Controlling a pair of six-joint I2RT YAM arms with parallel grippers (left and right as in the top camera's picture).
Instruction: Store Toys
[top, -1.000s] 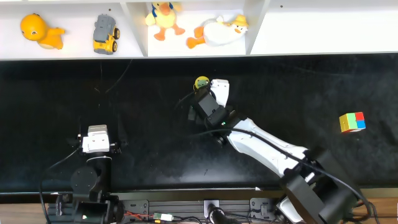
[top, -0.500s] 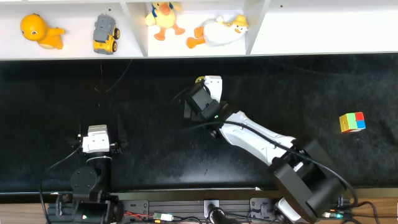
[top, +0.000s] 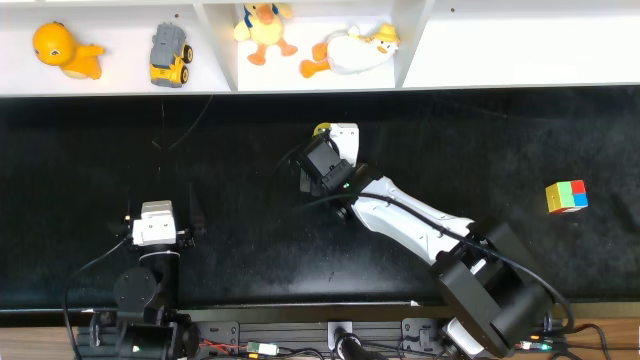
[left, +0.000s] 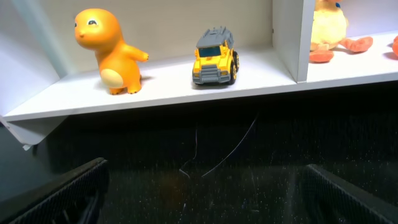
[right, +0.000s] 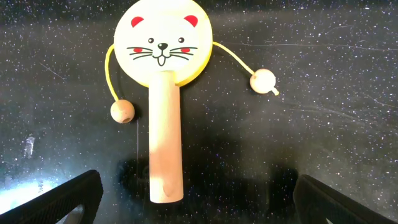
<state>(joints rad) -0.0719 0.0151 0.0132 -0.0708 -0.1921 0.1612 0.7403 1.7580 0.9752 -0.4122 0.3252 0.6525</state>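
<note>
Right hand (right: 200, 200): fingers spread wide, holding nothing. I have it poised just above the rattle drum (right: 165, 124), one finger on each side of the handle (right: 166, 162).

Rattle drum: lies flat on the black tabletop (right: 323, 143), near the middle and just short of the shelf (top: 500, 55). The cat-face disc (right: 163, 43) points away from the hand and the handle's free end is nearest it.

Build, as I judge it: a plain wooden handle, stiff and light, that looks smooth and may be a little slick. The disc is thin and is probably the part to spare from squeezing.

Loose parts: two beads (right: 122, 112) on yellow cords (right: 233, 59), one to each side of the disc. I expect them to swing and knock when the toy is lifted, and they could catch on a shelf edge.

Hold: I would close across the handle around mid-length, clear of the cords. The fingers already line up for this.

Left hand (left: 199, 202): fingers wide apart and holding nothing. It is raised near its base, facing the shelf bay with the orange figure (left: 109, 53) and the yellow truck (left: 215, 56).

Also on the tabletop: a colour cube (top: 566, 196), well apart at the right.
</note>
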